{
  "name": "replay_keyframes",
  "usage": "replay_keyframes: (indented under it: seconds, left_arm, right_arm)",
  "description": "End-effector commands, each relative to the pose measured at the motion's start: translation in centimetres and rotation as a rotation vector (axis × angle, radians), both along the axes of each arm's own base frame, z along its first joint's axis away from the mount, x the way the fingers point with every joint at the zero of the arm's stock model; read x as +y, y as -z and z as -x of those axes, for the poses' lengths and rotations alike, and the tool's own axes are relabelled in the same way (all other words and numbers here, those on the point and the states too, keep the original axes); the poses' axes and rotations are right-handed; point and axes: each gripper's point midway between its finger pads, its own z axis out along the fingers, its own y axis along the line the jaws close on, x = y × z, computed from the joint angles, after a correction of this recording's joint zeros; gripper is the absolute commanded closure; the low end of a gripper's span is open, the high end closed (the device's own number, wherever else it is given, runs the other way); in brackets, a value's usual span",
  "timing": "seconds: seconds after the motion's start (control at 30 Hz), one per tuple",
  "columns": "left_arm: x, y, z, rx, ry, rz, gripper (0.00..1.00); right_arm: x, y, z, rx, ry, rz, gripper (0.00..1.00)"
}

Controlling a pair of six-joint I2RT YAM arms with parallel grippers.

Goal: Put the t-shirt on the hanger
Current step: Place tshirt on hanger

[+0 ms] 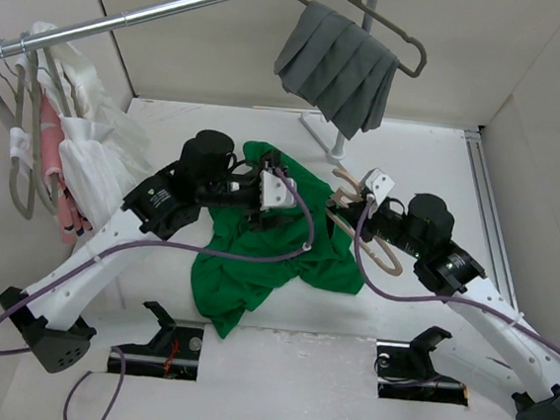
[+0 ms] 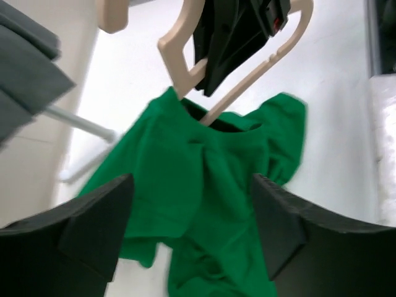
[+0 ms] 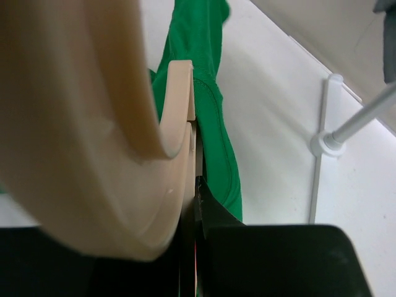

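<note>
The hanger [image 1: 383, 258] is being gripped tight in the right pincer [image 1: 363, 206]. One of its arm tips is being poked right at the collar of the green t-shirt [image 1: 256, 257], which is lying bunched up on the counter [image 1: 434, 155]. The left pincer [image 2: 192, 185] is spread wide just over the cloth, with nothing being gripped. It's probably best if the collar edge is pinched and lifted open while the hanger arm is fed in slowly, so the fabric isn't dragged along.
</note>
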Motion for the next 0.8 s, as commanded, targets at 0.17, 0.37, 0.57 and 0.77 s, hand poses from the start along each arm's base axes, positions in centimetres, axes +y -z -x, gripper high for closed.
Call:
replay_keyframes:
  seconds: [0.17,0.37,0.57,0.77]
  left_arm:
    - [2.1,-0.3,-2.0,-0.354,0.015,-0.125,0.04]
    - [0.4,2.9,-4.6,-0.357,0.016,-0.167,0.01]
    - [-0.1,5.5,-6.1,-0.275,0.068,-0.217,0.12]
    - [-0.5,3.5,-4.7,-0.186,0.08,-0.126,1.0]
  right_arm:
    - [2.5,-4.4,1.3,-0.163,-0.19,-0.083,1.0]
    - [3.0,-4.5,2.1,-0.16,-0.24,-0.089,1.0]
    - [3.8,-5.4,3.1,-0.182,-0.29,-0.097,1.0]
    - [3.7,-4.7,2.2,-0.166,-0.25,-0.083,1.0]
